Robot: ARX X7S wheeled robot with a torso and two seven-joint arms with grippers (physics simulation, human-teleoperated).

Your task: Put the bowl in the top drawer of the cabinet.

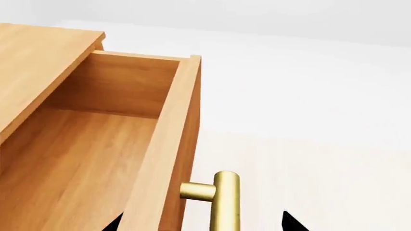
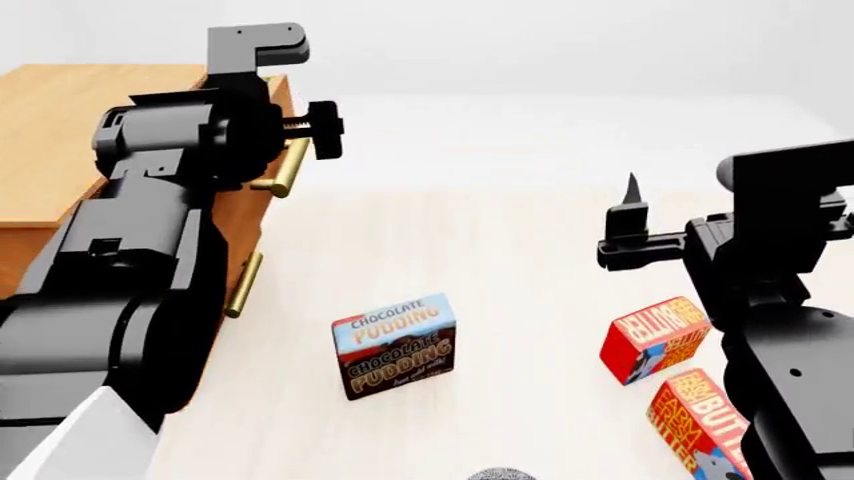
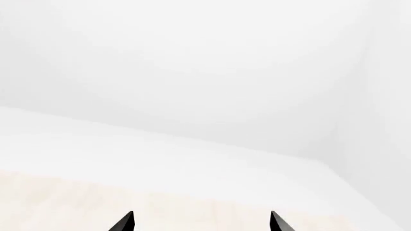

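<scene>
The cabinet (image 2: 60,130) stands at the left, and its top drawer (image 1: 77,163) is pulled out and holds nothing. My left gripper (image 1: 202,224) is open at the drawer front, its fingertips spread wide on either side of the brass handle (image 1: 224,202) without gripping it. In the head view the left gripper (image 2: 304,135) sits right by that handle (image 2: 286,166). Only a grey sliver of the bowl (image 2: 501,474) shows at the bottom edge. My right gripper (image 3: 201,222) is open with nothing in it, raised over the table at the right (image 2: 627,225).
A chocolate pudding box (image 2: 394,345) stands mid-table. Two red butter boxes (image 2: 654,338) (image 2: 694,420) lie near the right arm. The lower drawer's brass handle (image 2: 243,285) shows below the left arm, which hides much of the cabinet front.
</scene>
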